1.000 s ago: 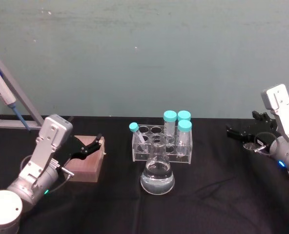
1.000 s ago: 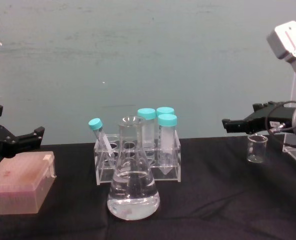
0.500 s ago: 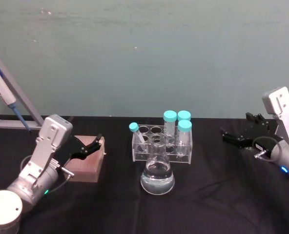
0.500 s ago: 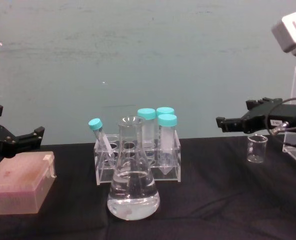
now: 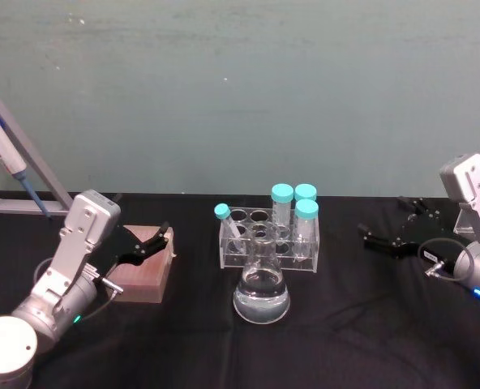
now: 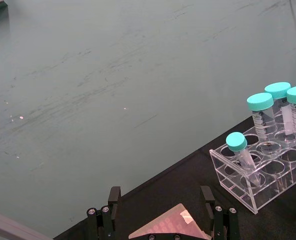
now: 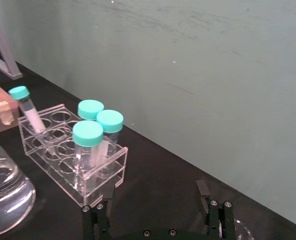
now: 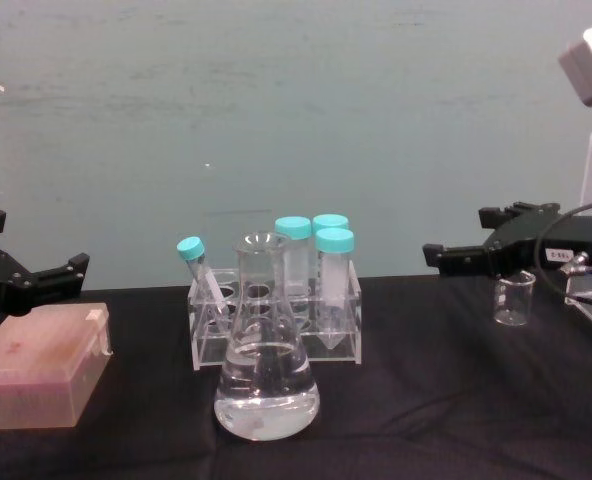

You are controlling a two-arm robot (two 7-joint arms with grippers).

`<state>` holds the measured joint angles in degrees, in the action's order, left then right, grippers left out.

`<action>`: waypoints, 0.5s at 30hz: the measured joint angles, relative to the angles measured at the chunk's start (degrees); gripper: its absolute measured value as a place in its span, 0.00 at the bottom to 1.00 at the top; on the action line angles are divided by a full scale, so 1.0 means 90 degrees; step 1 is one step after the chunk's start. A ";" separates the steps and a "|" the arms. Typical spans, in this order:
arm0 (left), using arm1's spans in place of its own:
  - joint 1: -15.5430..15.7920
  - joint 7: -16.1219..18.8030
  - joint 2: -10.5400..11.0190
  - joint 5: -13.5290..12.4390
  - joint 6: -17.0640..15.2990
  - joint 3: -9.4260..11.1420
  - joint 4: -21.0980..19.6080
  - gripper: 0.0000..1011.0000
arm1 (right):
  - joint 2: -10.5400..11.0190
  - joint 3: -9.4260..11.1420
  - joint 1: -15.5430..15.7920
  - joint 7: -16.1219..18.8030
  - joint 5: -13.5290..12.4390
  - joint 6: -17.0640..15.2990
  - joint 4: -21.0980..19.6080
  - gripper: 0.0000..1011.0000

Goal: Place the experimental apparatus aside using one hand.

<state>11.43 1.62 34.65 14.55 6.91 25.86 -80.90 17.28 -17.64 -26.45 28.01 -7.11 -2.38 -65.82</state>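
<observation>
Standing mid-table in head view, a clear rack (image 5: pixel 256 253) holds teal-capped tubes (image 5: pixel 306 214) upright, one leaning left; the flask (image 5: pixel 261 295) sits before it, neck up. Chest view: the beaker (image 8: pixel 513 299) stands upright far right beside the splayed right gripper (image 8: pixel 456 236); the left gripper (image 8: pixel 33 246) gapes above a pink box (image 8: pixel 36 368).

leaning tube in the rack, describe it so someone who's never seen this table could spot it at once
On the black table, find the clear rack in the middle, behind the conical flask. The leaning tube sits at the rack's left end. It is slim, small-capped and tilted, while the three wide capped tubes stand upright.
</observation>
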 joint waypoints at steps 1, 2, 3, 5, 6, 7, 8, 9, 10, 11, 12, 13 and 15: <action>0.0000 0.0000 0.0000 0.0000 0.0000 0.0000 0.0000 0.99 | 0.0009 -0.0009 0.0003 0.0019 -0.0021 0.0003 -0.0005 0.99; 0.0000 0.0000 0.0000 0.0000 0.0000 0.0000 0.0000 0.99 | 0.0022 -0.0020 0.0005 0.0047 -0.0045 0.0007 -0.0010 0.99; 0.0000 0.0000 0.0000 0.0000 0.0000 0.0000 0.0000 0.99 | 0.0051 -0.0050 0.0011 0.0103 -0.0088 0.0024 -0.0021 0.99; 0.0000 0.0000 0.0000 0.0000 0.0000 0.0000 0.0000 0.99 | 0.0076 -0.0083 0.0012 0.0160 -0.0124 0.0050 -0.0029 0.99; 0.0000 0.0000 0.0000 0.0000 0.0000 0.0000 0.0000 0.99 | 0.0091 -0.0101 0.0013 0.0194 -0.0144 0.0065 -0.0032 0.99; 0.0000 0.0000 0.0000 0.0000 0.0000 0.0000 0.0000 0.99 | 0.0114 -0.0132 0.0013 0.0259 -0.0180 0.0095 -0.0034 0.99; 0.0000 0.0000 0.0000 0.0000 0.0000 0.0000 0.0000 0.99 | 0.0128 -0.0150 0.0012 0.0292 -0.0197 0.0109 -0.0035 0.99; 0.0000 0.0000 0.0000 0.0000 0.0000 0.0000 0.0000 0.99 | 0.0143 -0.0169 0.0011 0.0331 -0.0217 0.0125 -0.0037 0.99; 0.0000 0.0000 0.0000 0.0000 0.0000 0.0000 0.0000 0.99 | 0.0168 -0.0213 0.0003 0.0409 -0.0255 0.0160 -0.0038 0.99; 0.0000 0.0000 0.0000 0.0000 0.0000 0.0000 0.0000 0.99 | 0.0194 -0.0257 -0.0013 0.0485 -0.0290 0.0196 -0.0031 0.99; 0.0000 0.0000 0.0000 0.0000 0.0000 0.0000 0.0000 0.99 | 0.0203 -0.0276 -0.0022 0.0517 -0.0302 0.0210 -0.0025 0.99; 0.0000 0.0000 0.0000 0.0000 0.0000 0.0000 -0.0001 0.99 | 0.0215 -0.0297 -0.0034 0.0558 -0.0319 0.0228 -0.0016 0.99; 0.0000 0.0000 0.0000 0.0000 0.0000 0.0000 0.0000 0.99 | 0.0248 -0.0361 -0.0064 0.0671 -0.0367 0.0269 0.0003 0.99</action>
<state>11.43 1.62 34.64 14.55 6.91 25.86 -80.90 19.52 -20.89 -27.02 34.05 -10.41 0.05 -65.79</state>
